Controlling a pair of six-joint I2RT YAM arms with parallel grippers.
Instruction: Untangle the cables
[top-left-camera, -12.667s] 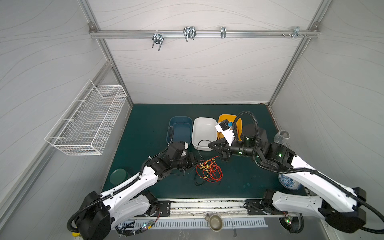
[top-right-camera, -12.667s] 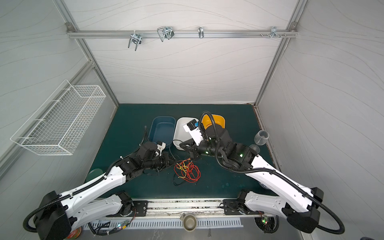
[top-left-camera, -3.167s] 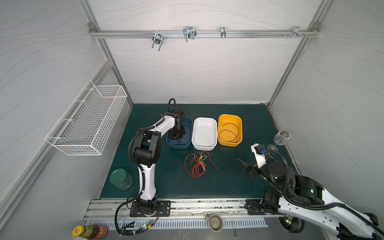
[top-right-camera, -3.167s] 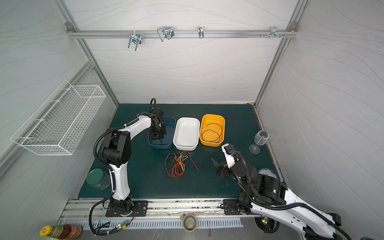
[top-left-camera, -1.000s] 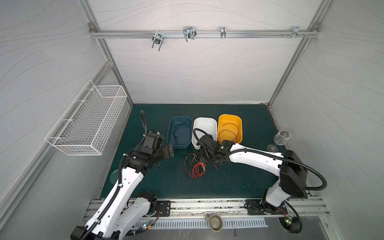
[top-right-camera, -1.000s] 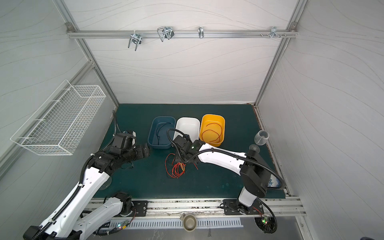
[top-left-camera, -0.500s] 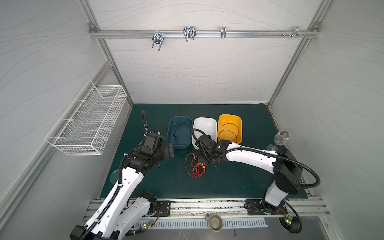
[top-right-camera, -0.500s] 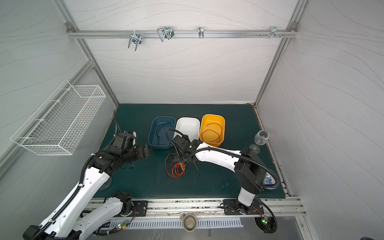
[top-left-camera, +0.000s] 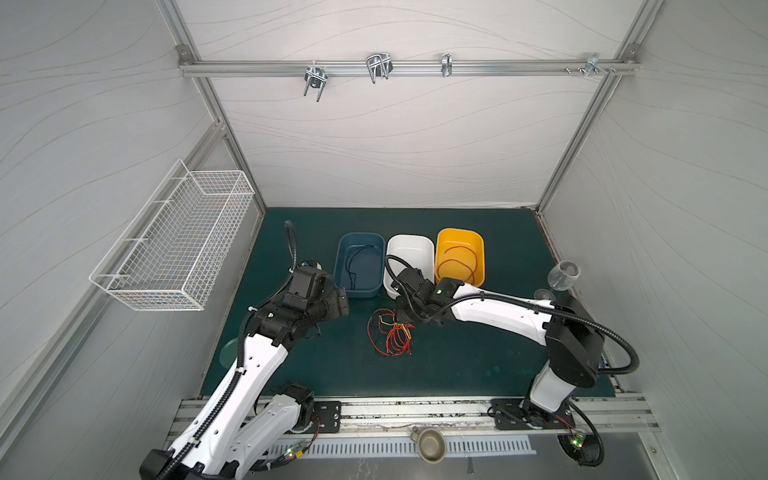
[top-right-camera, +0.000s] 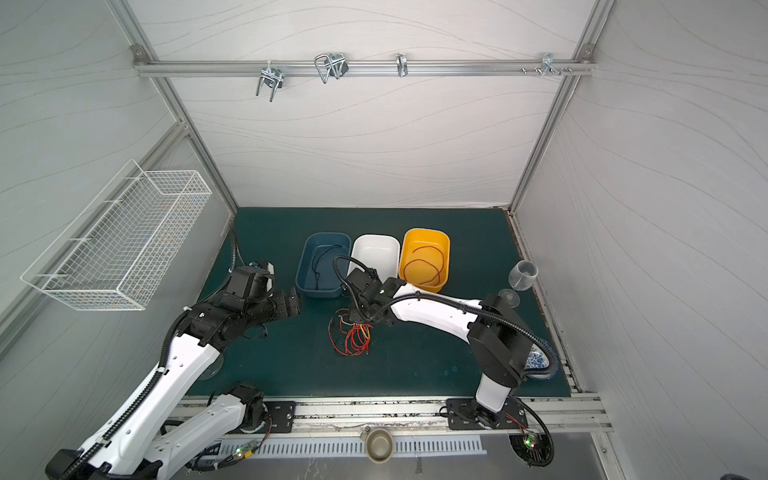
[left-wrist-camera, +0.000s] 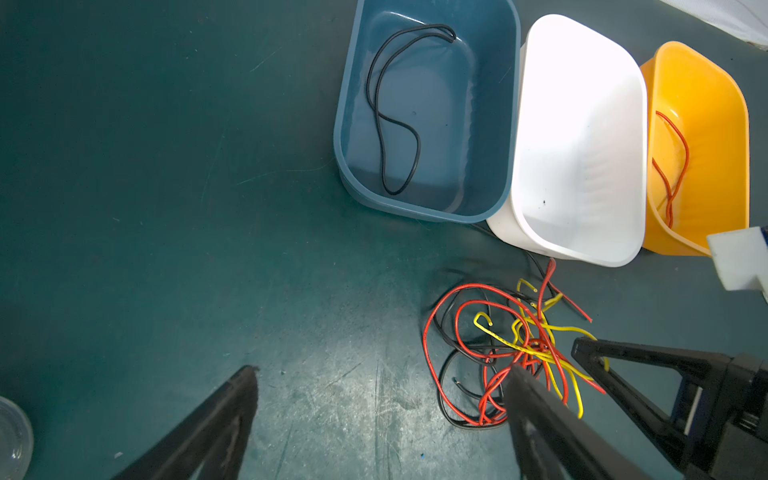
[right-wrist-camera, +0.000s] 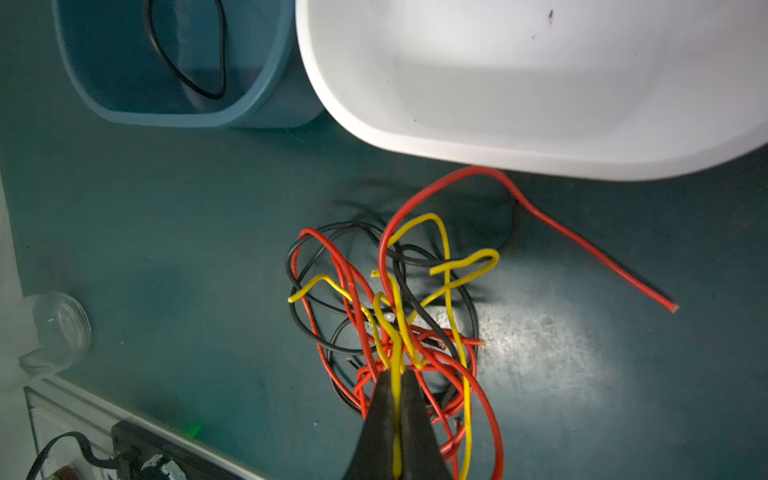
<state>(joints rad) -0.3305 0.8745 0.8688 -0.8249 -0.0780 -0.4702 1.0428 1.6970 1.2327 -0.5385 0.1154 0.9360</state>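
R wrist cam shows what the top views can't: right end effector (right-wrist-camera: 397, 376) is pinched tight on one yellow cable (right-wrist-camera: 398, 357), the strand running between its tips. In both top views the wrist hides that grip; I only see it down at the edge of the cables (top-left-camera: 392, 337). The rest of the tangle (red, black, yellow) lies on the tabletop (right-wrist-camera: 166, 208) just ahead of the tips, w/ the white bin (right-wrist-camera: 374, 137) beyond. L wrist cam: left end effector (left-wrist-camera: 380, 370) is spread wide and holds nothing. The tangle lies beside one finger; can't tell if it touches.
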